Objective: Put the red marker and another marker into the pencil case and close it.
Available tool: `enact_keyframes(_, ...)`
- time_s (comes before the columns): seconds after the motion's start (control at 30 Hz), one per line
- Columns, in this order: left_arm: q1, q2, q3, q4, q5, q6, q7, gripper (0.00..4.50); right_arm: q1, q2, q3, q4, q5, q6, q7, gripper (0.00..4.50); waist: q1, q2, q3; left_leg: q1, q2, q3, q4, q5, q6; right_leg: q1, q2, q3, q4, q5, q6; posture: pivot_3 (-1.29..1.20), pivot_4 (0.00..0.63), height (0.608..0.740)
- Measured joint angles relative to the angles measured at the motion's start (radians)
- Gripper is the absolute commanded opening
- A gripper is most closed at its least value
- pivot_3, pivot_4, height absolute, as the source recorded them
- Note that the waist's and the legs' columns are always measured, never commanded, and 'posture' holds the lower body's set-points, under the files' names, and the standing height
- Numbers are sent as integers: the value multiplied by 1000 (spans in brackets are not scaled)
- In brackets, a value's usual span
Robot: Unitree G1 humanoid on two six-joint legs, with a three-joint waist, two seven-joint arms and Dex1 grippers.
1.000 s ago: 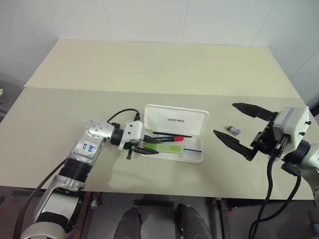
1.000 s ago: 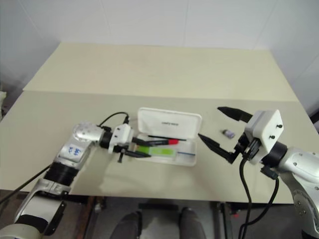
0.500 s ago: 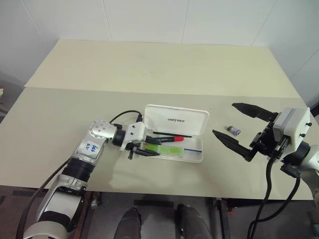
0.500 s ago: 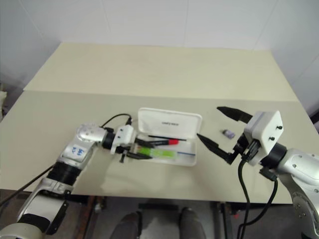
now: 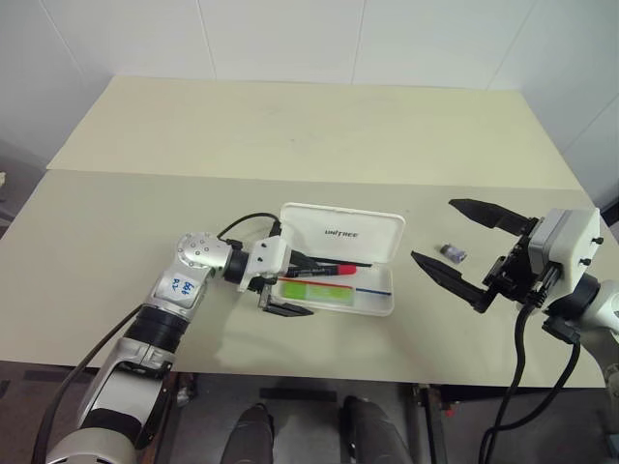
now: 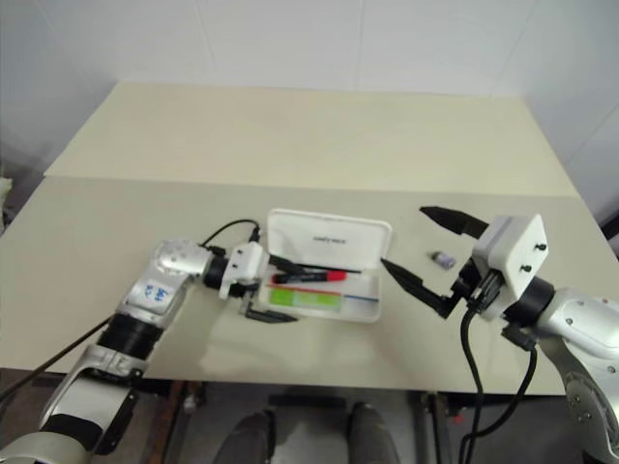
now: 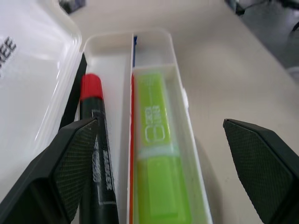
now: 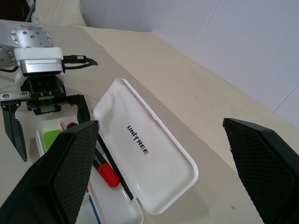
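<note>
Markers both lie lengthwise in the tray of the flat white hard-plastic pencil case (image 5: 382, 302): the slim black red-capped red marker (image 5: 327, 272) by the hinge, the chunky light-green highlighter (image 7: 156, 177) in front. Its folded-back lid (image 5: 343, 232) needs swinging shut. The left gripper (image 5: 287, 285), fingers spread and empty, straddles the tray's near end, nearer than the open right gripper (image 5: 459, 253).

Small grey object (image 5: 451, 253) too tiny to identify

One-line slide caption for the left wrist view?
Open left gripper over the white hard-plastic pencil case, with the red-capped black marker and chunky light-green highlighter lying inside.
</note>
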Motion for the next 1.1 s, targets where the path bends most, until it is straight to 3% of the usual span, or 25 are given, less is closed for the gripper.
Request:
enact_keyframes(0.17, 5, 0, 51, -48, -108, 95, -15, 4480, 5, 20, 12, 81, -1, -9, 16, 4500, 0, 0, 0, 0, 0, 0, 0, 0, 0, 0, 0, 0, 1, 0, 0, 0, 150, 740)
enact_keyframes(0.3, 1, 39, 156, -122, -246, 242, -18, 4480, 6, 10, 28, 308, -52, -48, 104, 4500, -2, 0, 0, 1, 0, 0, 0, 1, 1, 0, 0, 0, 1, 0, 0, 0, 150, 740)
enact_keyframes(0.43, -16, 56, 190, -187, -301, 340, 4, 4480, -108, -30, 70, 535, -116, -97, 189, 4500, -4, 1, 0, 1, 0, 0, 1, 1, 1, 0, 0, 0, 2, 1, 2, 0, 150, 740)
enact_keyframes(0.8, -56, 139, 229, -242, -277, 392, 113, 4480, -437, -41, 216, 1171, -294, -283, 407, 4500, -6, 2, 1, 1, 0, 0, -1, 1, 1, 0, 0, 0, 3, 6, 11, 0, 150, 740)
enact_keyframes(1.1, -63, 196, 254, -270, -275, 393, 152, 4480, -627, -14, 265, 1567, -411, -446, 470, 4500, -7, 3, 2, 0, 0, 0, -1, 1, 0, 0, 0, 0, 1, 5, 13, 0, 150, 740)
